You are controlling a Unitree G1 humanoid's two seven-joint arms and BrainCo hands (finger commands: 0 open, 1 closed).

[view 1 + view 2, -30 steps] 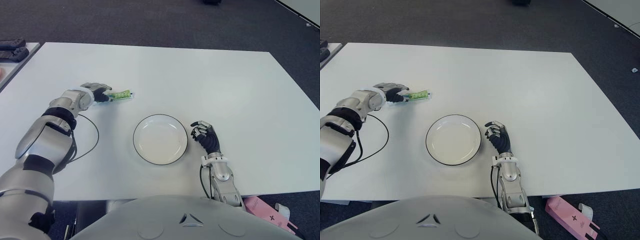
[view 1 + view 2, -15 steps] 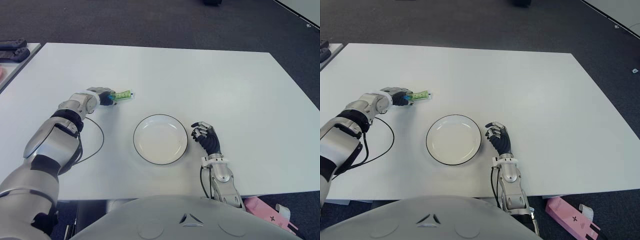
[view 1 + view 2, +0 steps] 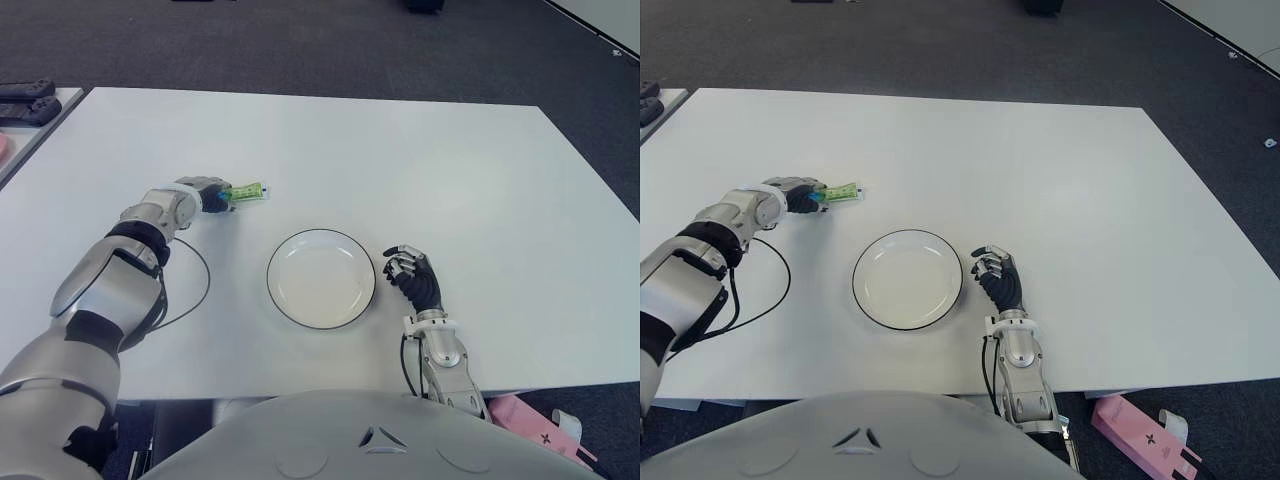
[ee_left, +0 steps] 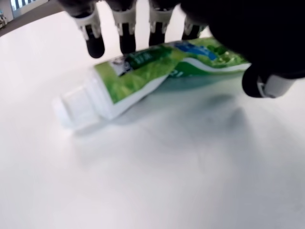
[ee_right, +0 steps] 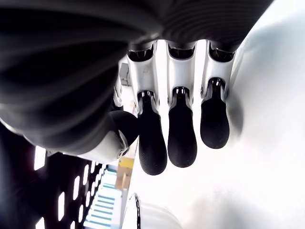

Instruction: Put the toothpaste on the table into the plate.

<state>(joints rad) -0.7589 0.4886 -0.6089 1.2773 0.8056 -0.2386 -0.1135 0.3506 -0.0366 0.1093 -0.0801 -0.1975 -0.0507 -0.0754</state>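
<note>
Left hand (image 3: 208, 193) covers toothpaste (image 4: 143, 76) cap end; grip unclear; plate (image 3: 321, 277) apart.

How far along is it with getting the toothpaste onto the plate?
Early on. Done: the left hand has reached the toothpaste, its fingers around the tube's cap end. In hand: closing the grasp; the tube lies on the table, not lifted. Left: lift it, carry it to the plate, which holds nothing, and release. The right hand shows right of the plate.

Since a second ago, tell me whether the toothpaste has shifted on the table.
No. The toothpaste tube lies in the same spot up-left of the plate, with the left hand at its cap end.
</note>
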